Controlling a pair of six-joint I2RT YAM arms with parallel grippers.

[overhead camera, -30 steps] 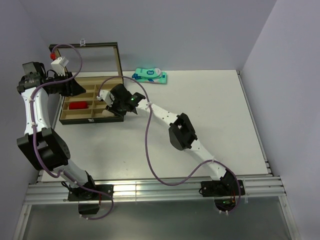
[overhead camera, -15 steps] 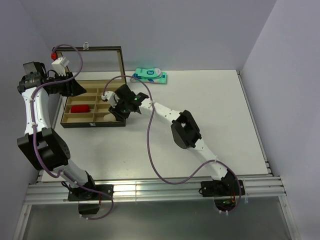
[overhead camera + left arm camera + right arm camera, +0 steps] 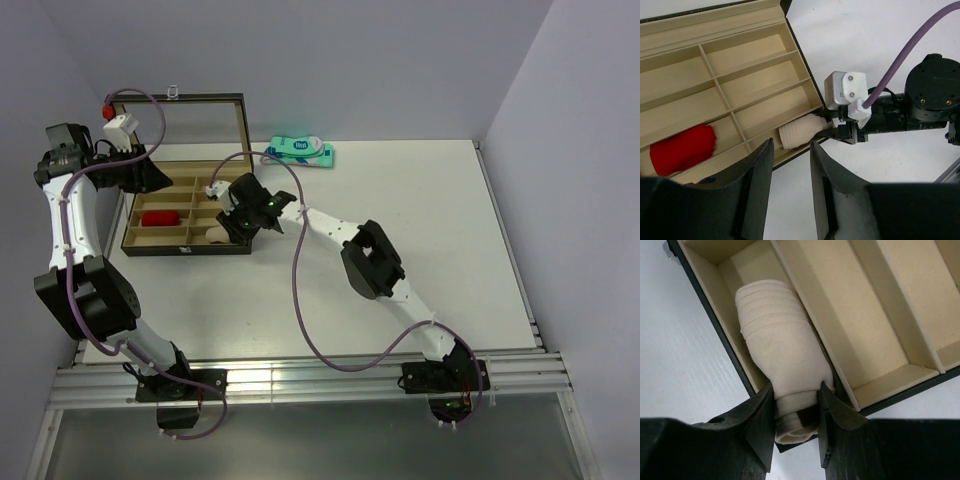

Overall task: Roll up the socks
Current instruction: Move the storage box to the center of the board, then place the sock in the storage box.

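Cream ribbed fabric rolled into a tight bundle, the beige sock lies in the lower-right corner compartment of the divided storage box in the top view. Its brown-banded end is clenched in the right tool. Over the last second that tool has barely moved, with the roll already down in the compartment, so placing looks nearly done and only letting go remains. The red sock sits rolled in a compartment further left. The left tool hovers released and empty over the box's edge on the counter.

right claw lowered cream sock into box
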